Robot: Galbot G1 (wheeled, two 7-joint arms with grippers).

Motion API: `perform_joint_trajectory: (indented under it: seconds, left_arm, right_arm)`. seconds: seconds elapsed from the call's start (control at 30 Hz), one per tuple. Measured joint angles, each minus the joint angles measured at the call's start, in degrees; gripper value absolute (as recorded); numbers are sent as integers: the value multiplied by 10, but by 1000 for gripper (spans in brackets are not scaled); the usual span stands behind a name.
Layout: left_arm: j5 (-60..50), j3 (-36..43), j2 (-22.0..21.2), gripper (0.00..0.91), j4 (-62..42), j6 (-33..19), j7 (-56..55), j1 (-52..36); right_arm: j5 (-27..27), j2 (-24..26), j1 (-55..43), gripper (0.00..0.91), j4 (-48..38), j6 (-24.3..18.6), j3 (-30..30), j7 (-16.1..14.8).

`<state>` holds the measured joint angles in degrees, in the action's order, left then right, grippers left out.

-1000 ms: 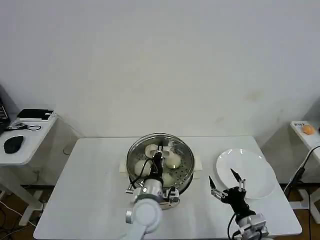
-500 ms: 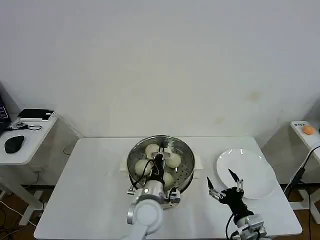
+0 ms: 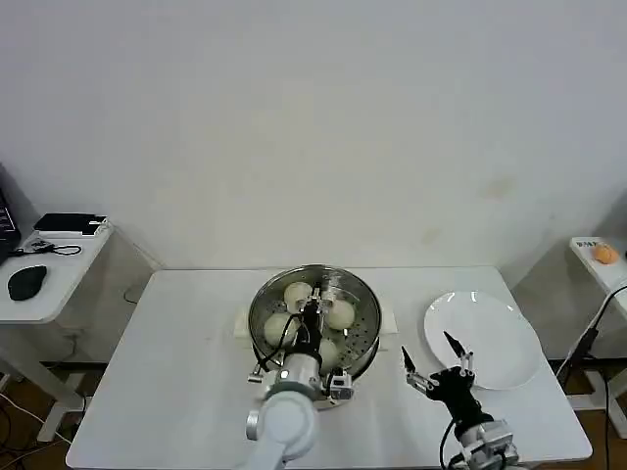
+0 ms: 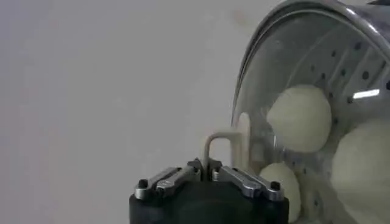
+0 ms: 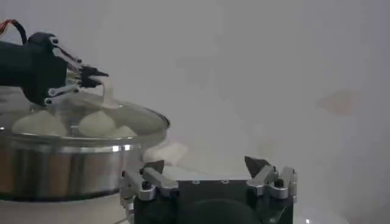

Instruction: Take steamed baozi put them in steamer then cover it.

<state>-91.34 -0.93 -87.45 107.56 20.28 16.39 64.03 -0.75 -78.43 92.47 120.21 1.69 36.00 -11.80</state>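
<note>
1. Glass cover (image 3: 315, 305) sits on the steamer (image 3: 313, 318) at table centre, left gripper (image 3: 314, 311) still pinching its handle.
2. Baozi (image 3: 297, 293) remain inside the steamer.
3. Right gripper (image 3: 437, 363), fingers spread, has drifted slightly left, near the white plate (image 3: 485, 338).

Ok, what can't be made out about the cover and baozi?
Head view: the left pincer and arm hide the cover's handle and the steamer's near rim; seating unclear.
Left wrist view: the edge cuts off the steamed baozi; count unclear.
Right wrist view: the right pincer's body hides the table.
</note>
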Motion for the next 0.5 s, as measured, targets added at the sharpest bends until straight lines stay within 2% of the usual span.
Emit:
perform_joint_trajectory:
  seconds: [0.5]
  left_arm:
    - [14, -17, 36, 907, 57, -14, -2, 28]
  right_arm:
    - [5, -1, 0, 907, -7, -3, -7, 0]
